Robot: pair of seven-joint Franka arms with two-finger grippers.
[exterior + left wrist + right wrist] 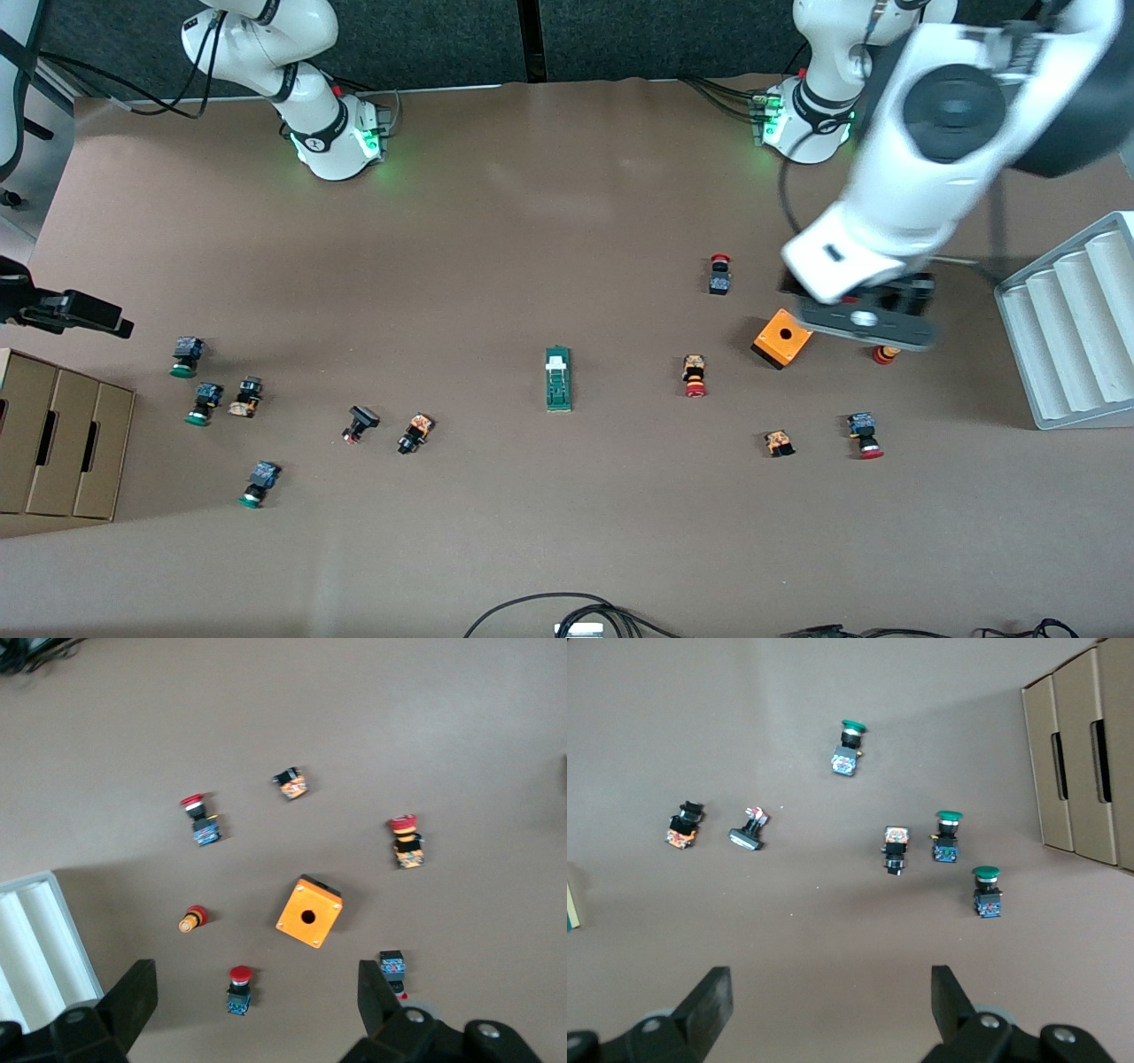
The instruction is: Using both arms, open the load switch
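The load switch [558,379], a narrow dark-green block with a white end piece, lies flat mid-table; only its edge [571,896] shows in the right wrist view. My left gripper [257,979] hangs open above the table toward the left arm's end, beside the orange cube [781,338], with a red-capped push button [239,989] on the table below its gap. In the front view that hand [864,315] is blurred and well away from the switch. My right gripper [830,992] is open over bare table toward the right arm's end, holding nothing.
Several green-capped push buttons [205,403] lie beside a cardboard box [62,434] at the right arm's end. Red-capped buttons [694,377] and the orange cube [308,912] lie at the left arm's end, by a grey ribbed tray [1067,328]. Cables [567,611] lie along the nearest table edge.
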